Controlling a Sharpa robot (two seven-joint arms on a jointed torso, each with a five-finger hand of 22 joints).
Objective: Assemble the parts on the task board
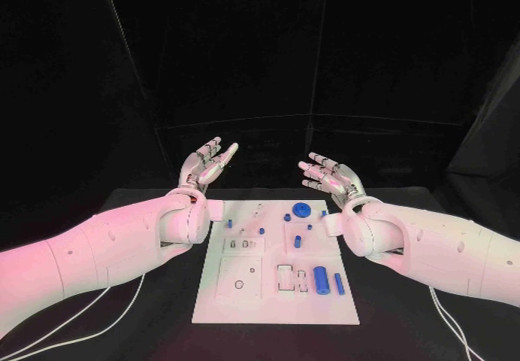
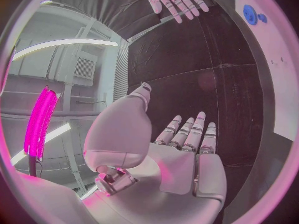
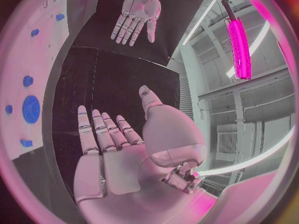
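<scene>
While raised, left hand [image 1: 208, 165], right hand [image 1: 328, 176] empty

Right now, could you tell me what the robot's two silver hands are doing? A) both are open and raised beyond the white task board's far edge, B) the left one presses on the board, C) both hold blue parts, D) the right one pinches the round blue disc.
A: the left hand and right hand have fingers spread, holding nothing, above the black table past the white task board.
</scene>
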